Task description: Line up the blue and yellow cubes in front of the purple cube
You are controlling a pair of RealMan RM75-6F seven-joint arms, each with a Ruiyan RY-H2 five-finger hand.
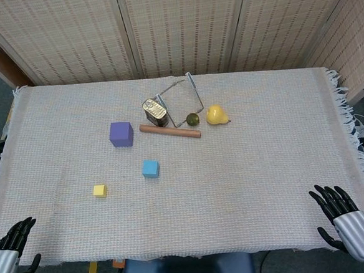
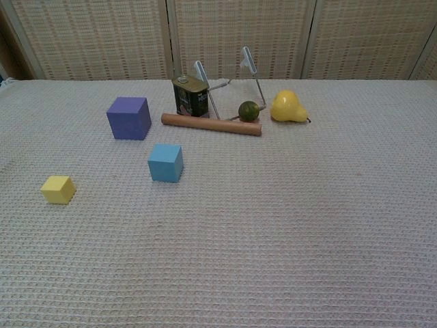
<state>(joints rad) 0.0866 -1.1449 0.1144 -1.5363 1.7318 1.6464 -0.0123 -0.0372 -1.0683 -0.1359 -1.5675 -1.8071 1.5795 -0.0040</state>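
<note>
Nothing grasped yet; both hands sit at the near table edge, empty. Left hand (image 1: 12, 251) is at the near-left corner, fingers spread and slightly curled, holding nothing. Right hand (image 1: 344, 216) is at the near-right corner, fingers spread, also empty. Neither shows in the chest view.

Yellow cube (image 1: 99, 190) lies ahead of the left hand and a bit to its inner side, the closest task item to it. Blue cube (image 1: 150, 168) sits further ahead and further inward, apart from the yellow one. Purple cube (image 1: 121, 134) is beyond both, well ahead of the left hand. All three are far across from the right hand.

Likely step: first reach, and the left hand looks like the better choice. Suggest taking the yellow cube first, approaching from above with fingers spread wide since it is small and low on the woven cloth (image 1: 248, 188). Pinch on opposite faces, lift clean so the cloth does not drag. Leave room beside it for the blue cube, and avoid nudging the purple cube, the reference.
</note>
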